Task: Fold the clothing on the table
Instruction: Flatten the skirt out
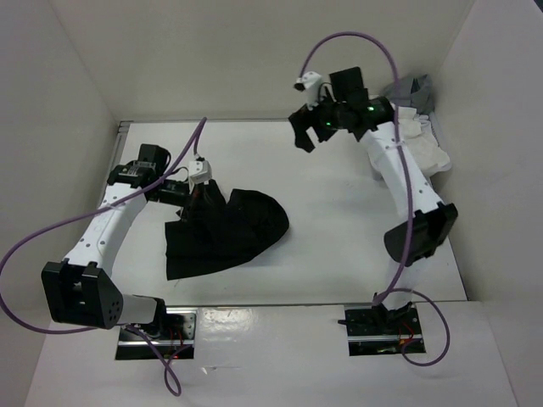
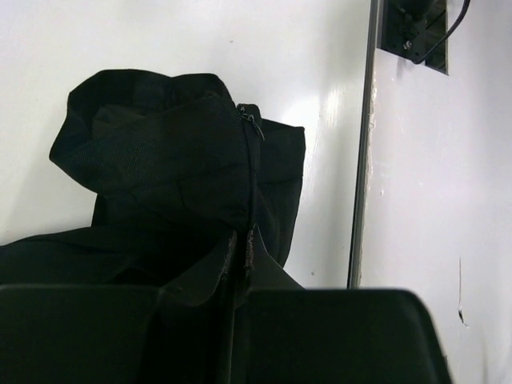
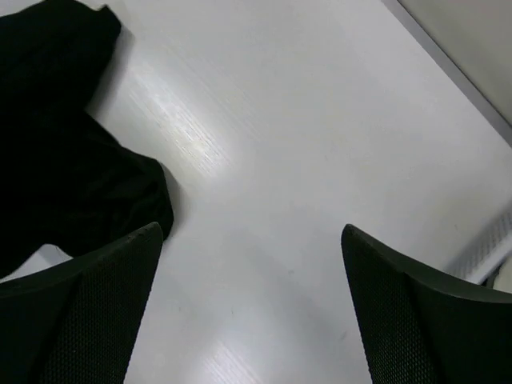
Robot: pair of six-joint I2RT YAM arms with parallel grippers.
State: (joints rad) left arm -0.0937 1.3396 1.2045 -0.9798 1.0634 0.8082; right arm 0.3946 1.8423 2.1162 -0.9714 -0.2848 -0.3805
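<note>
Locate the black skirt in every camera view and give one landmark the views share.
Top camera: the skirt lies left of centre.
Left wrist: the skirt fills the left and lower middle.
Right wrist: the skirt sits in the upper left.
Shared landmark: the white table beneath it.

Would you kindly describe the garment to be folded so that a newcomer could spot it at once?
Start at the white table; on its left half, beside the left arm, lies a crumpled black skirt. It is the only dark fabric there, unlike the white and grey cloths heaped at the far right corner.
</note>
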